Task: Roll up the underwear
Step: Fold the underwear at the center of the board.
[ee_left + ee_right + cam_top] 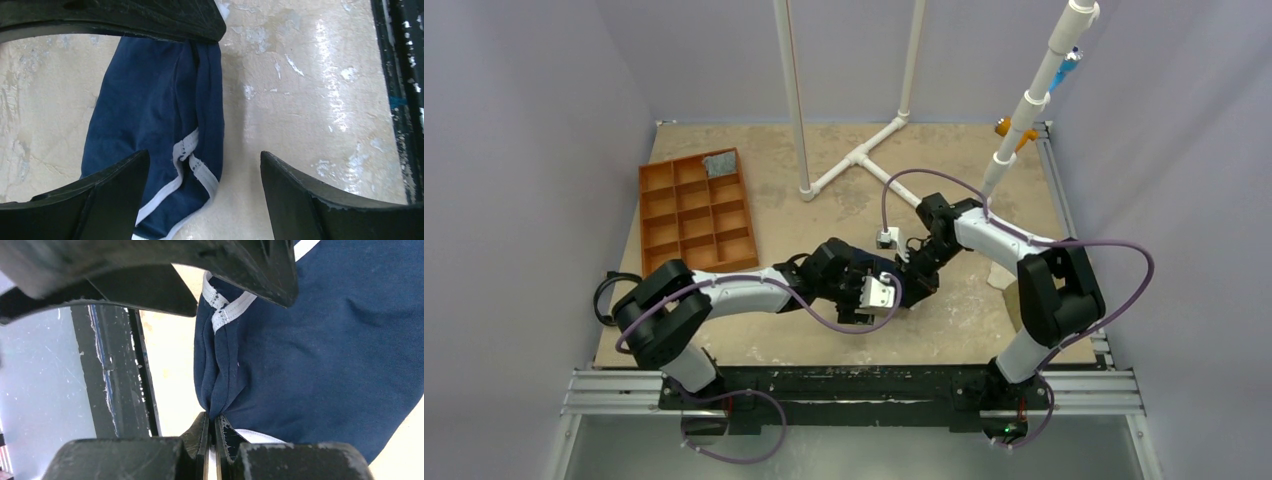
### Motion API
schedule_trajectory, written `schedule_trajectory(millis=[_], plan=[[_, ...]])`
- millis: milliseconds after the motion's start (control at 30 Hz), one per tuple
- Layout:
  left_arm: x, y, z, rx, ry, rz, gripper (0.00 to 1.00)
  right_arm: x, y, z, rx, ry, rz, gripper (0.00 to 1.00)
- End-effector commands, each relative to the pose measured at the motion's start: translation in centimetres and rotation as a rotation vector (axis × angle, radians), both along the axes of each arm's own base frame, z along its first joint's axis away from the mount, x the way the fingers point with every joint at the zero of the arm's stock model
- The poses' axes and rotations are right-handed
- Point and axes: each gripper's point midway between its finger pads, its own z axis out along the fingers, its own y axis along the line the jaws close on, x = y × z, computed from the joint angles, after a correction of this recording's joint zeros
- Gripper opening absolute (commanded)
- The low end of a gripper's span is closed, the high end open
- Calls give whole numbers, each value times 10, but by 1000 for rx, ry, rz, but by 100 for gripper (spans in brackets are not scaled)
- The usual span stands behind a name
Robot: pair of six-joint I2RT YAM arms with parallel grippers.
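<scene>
The navy-blue underwear (155, 110) with white trim lies bunched on the tabletop at mid-table. In the top view both grippers almost hide it. My right gripper (212, 427) is shut on a pinched fold of the underwear (320, 360) at one end. My left gripper (205, 170) is open and low over the trimmed end. One of its fingers (110, 195) is over the cloth and the other is over bare table beside it. In the top view the left gripper (879, 292) and the right gripper (914, 268) meet tip to tip.
An orange-brown compartment tray (649, 215) lies at the back left, with a grey cloth (721, 163) in a far compartment. A white pipe frame (854, 155) stands at the back centre. The black front rail (400, 75) runs close to the grippers.
</scene>
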Motion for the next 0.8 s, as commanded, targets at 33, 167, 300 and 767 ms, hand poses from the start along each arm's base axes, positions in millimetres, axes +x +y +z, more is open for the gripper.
schedule_trajectory(millis=[33,167,300,767], plan=[[22,-28,17,-84,-74,21,74,3,7,12,61,13,18,0],[17,-33,9,-56,-24,2,52,5,7,12,63,20,13,0],[14,-32,3,-18,19,6,31,6,5,10,59,24,5,0],[-22,-14,9,180,336,42,0,18,-3,1,20,-2,-55,50]])
